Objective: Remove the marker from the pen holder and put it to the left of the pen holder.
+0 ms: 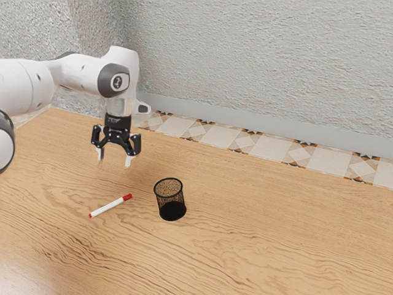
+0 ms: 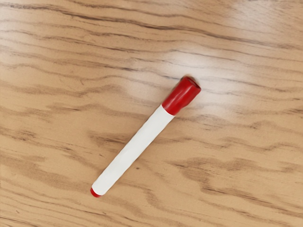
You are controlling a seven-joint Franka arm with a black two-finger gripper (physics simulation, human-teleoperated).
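"Where does your marker [image 1: 110,206] lie?"

"Flat on the wooden counter [image 1: 276,233], at the exterior view's left of your black mesh pen holder [image 1: 171,200] and apart from it, red cap [image 2: 182,96] (the barrel is white) toward the holder."

"And your tool [image 1: 115,161]?"

"Raised above the counter, fingers [image 1: 129,161] spread."

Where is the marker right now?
The marker lies flat on the wooden table, beside the pen holder, toward the exterior view's left, its larger red end nearer the holder; the open gripper hovers above the table.
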